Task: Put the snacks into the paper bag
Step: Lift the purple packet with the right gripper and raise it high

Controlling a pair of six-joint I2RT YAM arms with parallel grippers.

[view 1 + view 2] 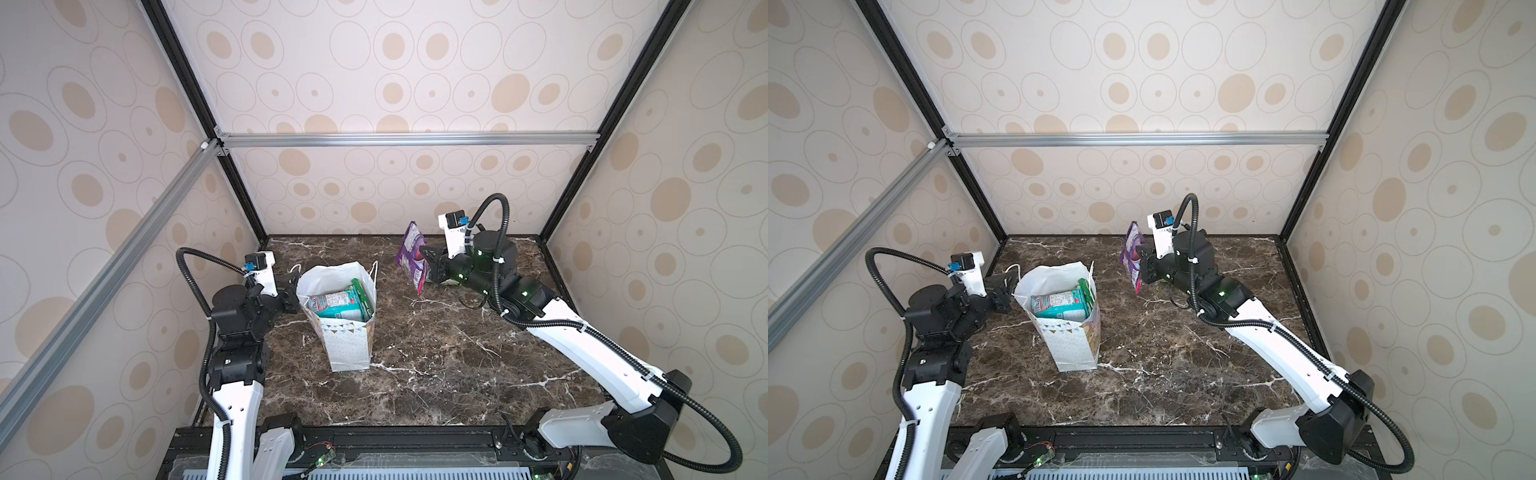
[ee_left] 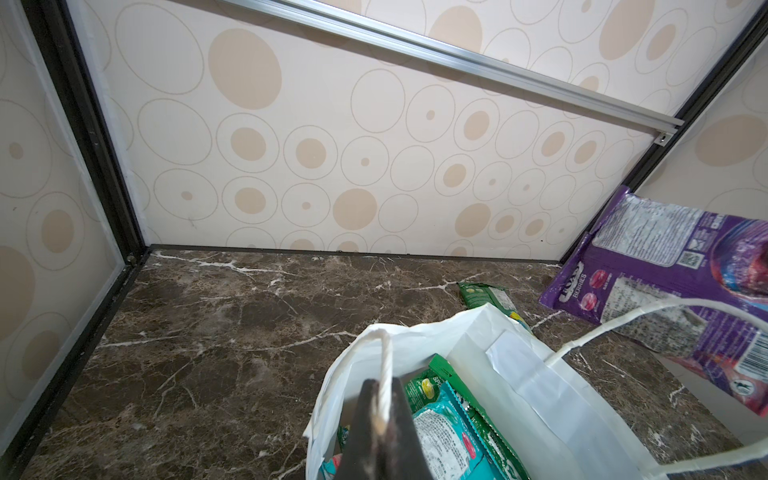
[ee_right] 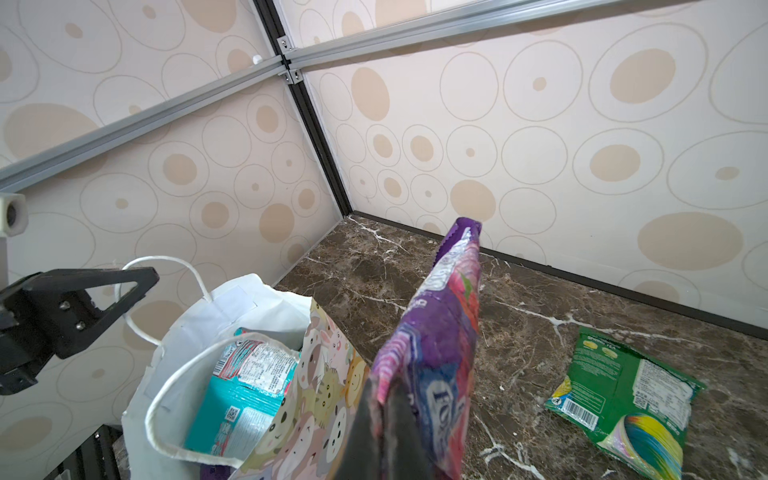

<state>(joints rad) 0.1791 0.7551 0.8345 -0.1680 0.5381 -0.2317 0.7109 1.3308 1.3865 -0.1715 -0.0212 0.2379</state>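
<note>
Purple glossy packet (image 3: 440, 332), clamped in the right gripper (image 3: 382, 395), hangs clear of the rim of the white paper bag (image 1: 349, 353); left gripper (image 2: 381, 387) pinches 1 cord handle (image 2: 387, 353).

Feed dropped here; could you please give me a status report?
Left pincer shut on bag handle. Right pincer shut on purple packet. Green packet on table.

You are looking at a dark brown, marble-look counter (image 1: 436, 374) veined in white. Walls (image 1: 374, 83) papered cream with beige ovals and thin rings close it in on three sides. Black corner posts (image 1: 237, 183) rise from its two back corners. A silver bar (image 1: 407, 139) crosses the back wall between them, and a second silver bar (image 1: 104, 278) slants along the left wall. A black rail (image 1: 415, 438) edges the near side.
</note>
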